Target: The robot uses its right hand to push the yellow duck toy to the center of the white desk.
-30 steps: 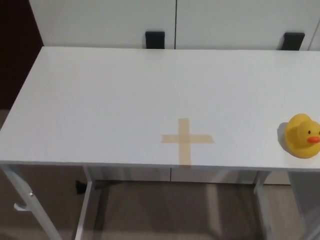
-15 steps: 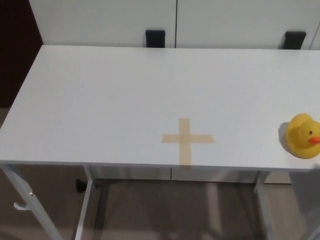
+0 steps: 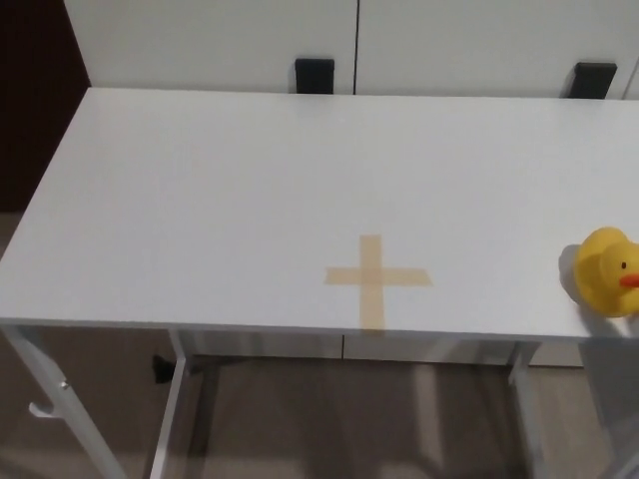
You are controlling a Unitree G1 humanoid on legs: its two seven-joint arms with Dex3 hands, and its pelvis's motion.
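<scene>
The yellow duck toy (image 3: 610,271) stood at the white desk's (image 3: 220,190) right edge — well right of the tape cross (image 3: 375,278). Neither hand showed, so their state could not be told.

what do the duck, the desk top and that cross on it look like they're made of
The yellow duck toy looks like soft rubber or vinyl: smooth, rounded, with a faint sheen and an orange beak. The white desk top seems to be matte laminate or painted board, flat and even, on pale metal-looking legs. The cross looks like tan masking tape: two thin, flat, dull strips.
</scene>
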